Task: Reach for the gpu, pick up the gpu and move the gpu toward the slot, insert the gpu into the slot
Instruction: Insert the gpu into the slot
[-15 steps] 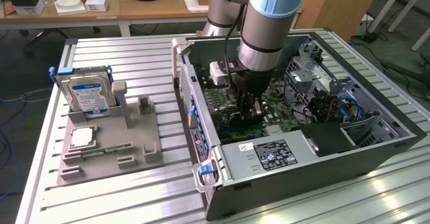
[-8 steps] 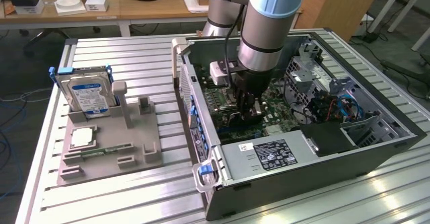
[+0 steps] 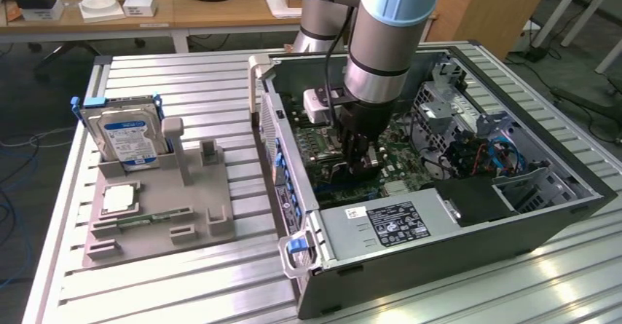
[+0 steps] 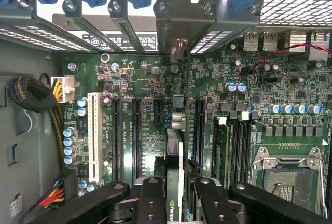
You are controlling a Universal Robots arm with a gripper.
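The gpu (image 4: pixel 175 175) shows edge-on in the wrist view as a thin dark card with a green logo, standing upright over the motherboard (image 4: pixel 150 79). Its metal bracket end (image 4: pixel 179 50) reaches the case's rear openings. My gripper (image 4: pixel 176 203) is shut on the card, one black finger (image 4: pixel 150 200) on each side. The card lines up between two black expansion slots (image 4: pixel 137 136); the slot beneath it is hidden. In the exterior view my gripper (image 3: pixel 357 162) is lowered inside the open computer case (image 3: pixel 525 215), close to the board.
A white slot (image 4: pixel 94 136), memory slots and the CPU socket (image 4: pixel 290 175) flank the card. A cable bundle (image 4: pixel 31 94) lies at the case wall. Outside, a grey holder (image 3: pixel 185 193) carries a hard drive (image 3: pixel 124 136) and a memory stick (image 3: pixel 156 216). The power supply (image 3: pixel 389 226) sits near the front.
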